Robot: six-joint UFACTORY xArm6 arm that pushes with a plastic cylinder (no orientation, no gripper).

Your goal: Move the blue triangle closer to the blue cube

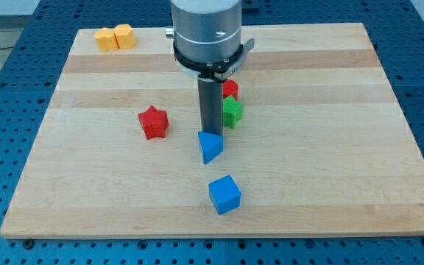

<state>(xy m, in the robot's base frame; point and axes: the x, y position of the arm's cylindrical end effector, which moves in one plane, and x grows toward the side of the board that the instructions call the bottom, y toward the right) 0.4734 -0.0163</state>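
Observation:
The blue triangle (210, 146) lies near the board's middle. The blue cube (224, 194) sits a short way below it, slightly to the view's right, with a small gap between them. My tip (212, 132) stands at the triangle's top edge, touching or almost touching it. The rod rises from there into the arm's grey cylinder at the view's top.
A red star block (153, 122) lies left of the rod. A green block (232, 112) and a red block (230, 90) sit just right of the rod, partly hidden. Two yellow-orange blocks (115, 37) rest at the wooden board's (344, 147) top left corner.

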